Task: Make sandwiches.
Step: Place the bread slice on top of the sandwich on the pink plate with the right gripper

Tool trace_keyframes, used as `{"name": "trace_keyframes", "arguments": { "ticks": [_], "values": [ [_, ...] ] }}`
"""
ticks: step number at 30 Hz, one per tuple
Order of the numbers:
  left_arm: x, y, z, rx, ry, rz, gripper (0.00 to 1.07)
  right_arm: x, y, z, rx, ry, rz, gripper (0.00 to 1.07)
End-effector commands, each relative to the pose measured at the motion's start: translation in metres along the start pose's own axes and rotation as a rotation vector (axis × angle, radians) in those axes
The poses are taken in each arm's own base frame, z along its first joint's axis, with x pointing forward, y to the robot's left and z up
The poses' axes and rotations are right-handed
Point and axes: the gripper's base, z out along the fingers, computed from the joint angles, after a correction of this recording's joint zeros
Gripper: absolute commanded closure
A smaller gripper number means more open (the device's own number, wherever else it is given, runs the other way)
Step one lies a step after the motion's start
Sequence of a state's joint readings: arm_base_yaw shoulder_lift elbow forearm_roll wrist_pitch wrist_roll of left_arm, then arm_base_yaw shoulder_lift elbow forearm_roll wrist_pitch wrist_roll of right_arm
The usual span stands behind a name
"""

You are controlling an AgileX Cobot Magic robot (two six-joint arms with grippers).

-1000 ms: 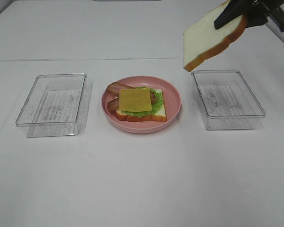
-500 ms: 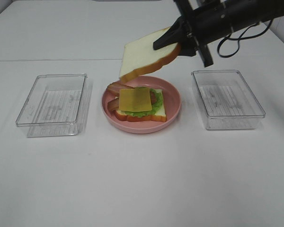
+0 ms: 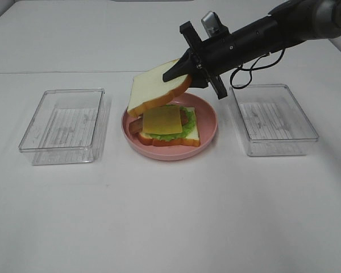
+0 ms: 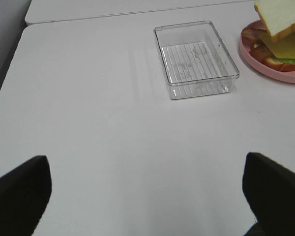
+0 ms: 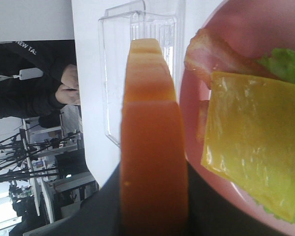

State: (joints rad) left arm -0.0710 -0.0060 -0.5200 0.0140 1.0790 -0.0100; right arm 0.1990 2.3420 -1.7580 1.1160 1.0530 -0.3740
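My right gripper [image 3: 181, 70] is shut on the crust edge of a white bread slice [image 3: 153, 88]. The slice hangs tilted just above the pink plate [image 3: 211, 120], its low end over the plate's left side. On the plate lies an open sandwich: a bottom bread slice [image 3: 191, 136], green lettuce [image 3: 187, 128], bacon strips [image 3: 135, 126] and a yellow cheese slice [image 3: 163, 119] on top. The right wrist view looks along the held slice's orange crust [image 5: 152, 147], with the cheese [image 5: 255, 157] and bacon [image 5: 216, 56] beside it. My left gripper [image 4: 147, 196] stands open over bare table, far from the plate.
A clear plastic tray [image 3: 62, 125] stands left of the plate and another tray [image 3: 273, 118] right of it, under my right arm. The left wrist view shows the left tray [image 4: 196, 59] and the plate's rim [image 4: 265, 69] beyond it.
My right arm has swung the bread slice left and down, from above the right tray to just over the plate's sandwich. The left gripper has not moved.
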Motion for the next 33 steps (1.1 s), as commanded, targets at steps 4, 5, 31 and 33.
{"name": "trace_keyframes", "arguments": {
  "ticks": [4, 5, 31, 33],
  "values": [
    [0.001, 0.000, -0.002, 0.001, -0.017, 0.003, 0.09, -0.003, -0.012, 0.006, 0.011, 0.021, 0.043, 1.07],
    [0.001, 0.000, -0.002, 0.001, -0.017, 0.003, 0.09, -0.003, -0.017, 0.009, 0.014, 0.028, 0.055, 1.07],
    [0.001, 0.000, -0.002, 0.000, -0.017, 0.003, 0.09, 0.001, -0.028, 0.009, 0.129, 0.078, 0.061, 0.40],
    [0.001, 0.001, -0.002, -0.001, -0.017, 0.004, 0.09, 0.001, -0.026, 0.007, 0.137, 0.076, 0.051, 0.40]
  ]
}}
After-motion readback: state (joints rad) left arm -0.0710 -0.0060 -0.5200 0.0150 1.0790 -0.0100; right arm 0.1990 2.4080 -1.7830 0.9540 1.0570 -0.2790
